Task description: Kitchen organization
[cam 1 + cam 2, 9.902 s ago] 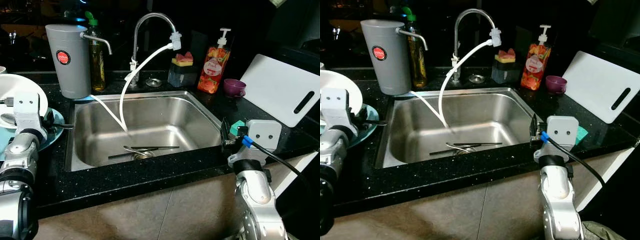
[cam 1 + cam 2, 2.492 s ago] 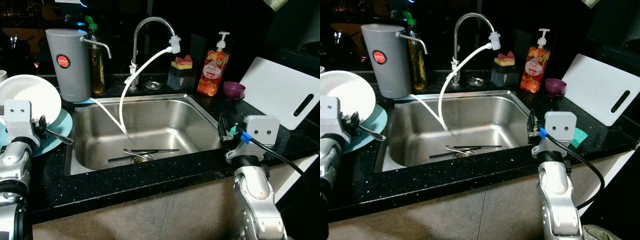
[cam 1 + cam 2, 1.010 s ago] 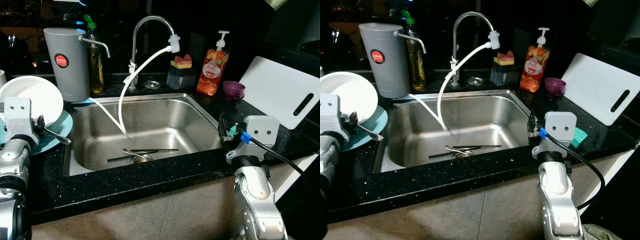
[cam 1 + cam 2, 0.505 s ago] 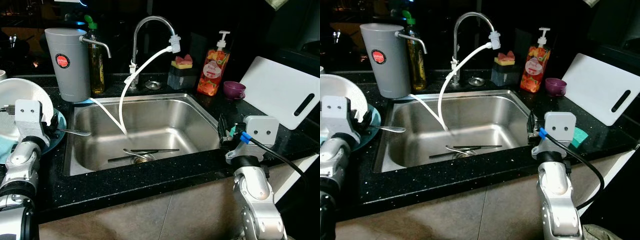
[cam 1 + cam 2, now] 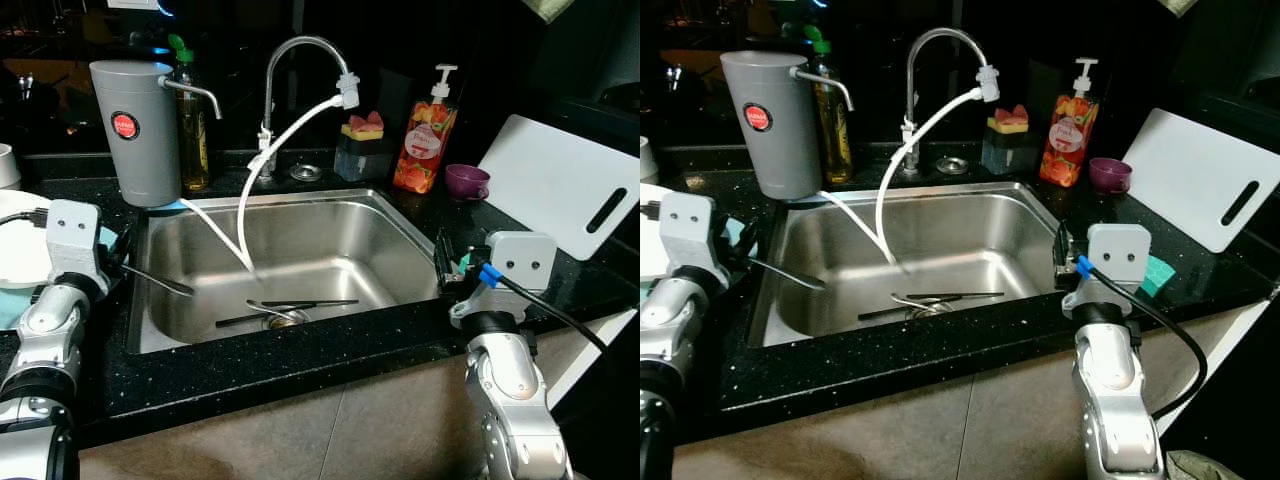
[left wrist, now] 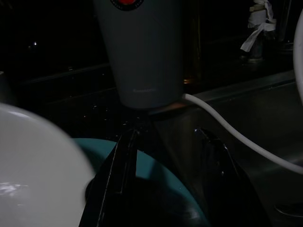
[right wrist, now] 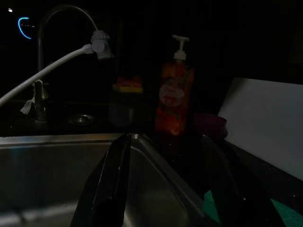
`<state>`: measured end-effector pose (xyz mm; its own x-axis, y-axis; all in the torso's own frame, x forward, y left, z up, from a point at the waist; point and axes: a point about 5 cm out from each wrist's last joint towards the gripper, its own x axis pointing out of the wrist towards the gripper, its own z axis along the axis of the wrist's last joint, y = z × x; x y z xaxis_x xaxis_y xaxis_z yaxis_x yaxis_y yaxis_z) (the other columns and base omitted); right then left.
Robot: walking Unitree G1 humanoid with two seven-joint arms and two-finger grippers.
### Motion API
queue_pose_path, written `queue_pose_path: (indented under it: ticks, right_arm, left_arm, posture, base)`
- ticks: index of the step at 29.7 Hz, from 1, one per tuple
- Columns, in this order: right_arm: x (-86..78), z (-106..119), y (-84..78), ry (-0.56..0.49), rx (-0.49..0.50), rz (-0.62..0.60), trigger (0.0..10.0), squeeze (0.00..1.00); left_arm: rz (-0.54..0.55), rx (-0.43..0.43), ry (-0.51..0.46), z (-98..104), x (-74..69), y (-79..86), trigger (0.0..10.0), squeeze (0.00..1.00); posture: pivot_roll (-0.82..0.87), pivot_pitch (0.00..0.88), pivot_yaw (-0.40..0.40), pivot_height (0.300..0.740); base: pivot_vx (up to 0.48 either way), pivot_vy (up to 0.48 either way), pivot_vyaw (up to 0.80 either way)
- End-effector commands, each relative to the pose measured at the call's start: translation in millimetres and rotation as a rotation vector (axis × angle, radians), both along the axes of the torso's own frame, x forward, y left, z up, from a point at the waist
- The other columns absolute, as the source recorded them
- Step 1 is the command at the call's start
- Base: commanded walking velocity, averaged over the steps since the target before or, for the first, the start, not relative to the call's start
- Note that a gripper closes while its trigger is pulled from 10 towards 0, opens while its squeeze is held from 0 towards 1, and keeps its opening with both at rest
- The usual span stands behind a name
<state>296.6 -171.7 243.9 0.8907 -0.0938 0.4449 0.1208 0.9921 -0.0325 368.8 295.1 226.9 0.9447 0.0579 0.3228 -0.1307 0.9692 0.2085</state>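
Your left gripper sits at the sink's left rim, closed on a spoon that slants over the basin. Your right gripper rests at the sink's right rim, fingers spread, holding nothing. More cutlery lies by the sink's drain.

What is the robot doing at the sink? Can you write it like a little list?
Place: steel sink in a black counter
Left gripper: at the sink's left edge, with a spoon sticking out over the basin
Right gripper: open, at the sink's right edge
In the sink: cutlery near the drain
Left of the sink: white plate
Behind the sink: grey jug, tap, soap bottle
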Motion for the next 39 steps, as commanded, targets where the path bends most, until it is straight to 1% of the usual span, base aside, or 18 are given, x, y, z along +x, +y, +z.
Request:
queue_pose_path:
  ticks: [1, 4, 8, 13, 15, 19, 20, 22, 26, 28, 34, 39]
  right_arm:
    - [0.0, -0.5, 0.5, 0.001, 0.006, 0.002, 10.0, 0.00]
    - [-0.2, -0.7, 0.2, 0.002, 0.007, 0.001, 10.0, 0.00]
    - [-0.3, -0.8, -0.1, 0.002, 0.006, 0.000, 10.0, 0.00]
    - [1.0, -0.3, -0.1, 0.000, 0.006, 0.003, 10.0, 0.00]
    - [1.1, -0.2, 0.2, -0.001, 0.006, 0.004, 10.0, 0.00]
    - [1.4, 0.5, 0.7, -0.004, 0.007, 0.006, 10.0, 0.00]
    - [1.4, 0.5, 0.7, -0.004, 0.007, 0.006, 10.0, 0.00]
    - [1.2, 0.9, 0.7, -0.007, 0.006, 0.005, 10.0, 0.00]
    - [1.6, 1.1, 0.6, -0.007, 0.004, 0.005, 10.0, 0.00]
    - [2.2, 2.0, 0.3, -0.009, 0.002, 0.005, 10.0, 0.00]
    - [0.9, 2.8, -1.2, -0.011, -0.002, 0.000, 10.0, 0.00]
    - [0.0, 2.7, -1.9, -0.010, -0.003, -0.002, 10.0, 0.00]
  left_arm:
    - [-0.012, -0.013, 0.144, -42.5, -4.4, -6.6, 10.0, 0.00]
    - [-0.015, -0.012, 0.153, -45.0, -5.1, -6.7, 10.0, 0.00]
    - [-0.012, -0.014, 0.143, -42.4, -4.9, -5.7, 10.0, 0.00]
    - [0.019, -0.033, 0.074, -21.3, -3.7, 4.0, 10.0, 0.00]
    - [0.025, -0.033, 0.066, -18.2, -3.8, 6.2, 10.0, 0.00]
    - [0.091, -0.026, 0.054, -8.7, -7.6, 22.2, 10.0, 0.00]
    - [0.091, -0.026, 0.054, -8.7, -7.6, 22.2, 10.0, 0.00]
    - [0.129, -0.045, 0.069, -8.0, -10.3, 31.9, 10.0, 0.00]
    - [0.158, -0.052, 0.085, -7.8, -11.2, 37.1, 10.0, 0.00]
    - [0.192, -0.071, 0.103, -8.3, -10.6, 40.1, 10.0, 0.00]
    - [0.219, -0.081, 0.129, -11.7, -10.8, 42.3, 10.0, 0.00]
    - [0.217, -0.081, 0.141, -15.9, -11.6, 42.0, 10.0, 0.00]
  posture:
    - [0.05, 0.103, -0.109, 0.740]
    - [0.05, 0.103, -0.109, 0.740]
    - [0.05, 0.103, -0.109, 0.740]
    - [0.06, 0.097, -0.113, 0.740]
    - [0.06, 0.097, -0.113, 0.740]
    - [0.06, 0.095, -0.113, 0.740]
    - [0.06, 0.095, -0.113, 0.740]
    - [0.06, 0.095, -0.113, 0.740]
    - [0.05, 0.088, -0.115, 0.740]
    - [0.05, 0.088, -0.115, 0.740]
    - [0.04, 0.086, -0.114, 0.740]
    - [0.04, 0.088, -0.115, 0.740]
  base:
    - [0.000, 0.000, 0.00]
    - [0.000, 0.000, 0.00]
    - [0.000, 0.000, 0.00]
    - [0.000, 0.000, 0.00]
    - [0.000, 0.000, 0.00]
    - [0.000, 0.000, 0.00]
    - [0.000, 0.000, 0.00]
    - [0.000, 0.000, 0.00]
    - [0.000, 0.000, 0.00]
    - [0.000, 0.000, 0.00]
    - [0.000, 0.000, 0.00]
    - [0.000, 0.000, 0.00]
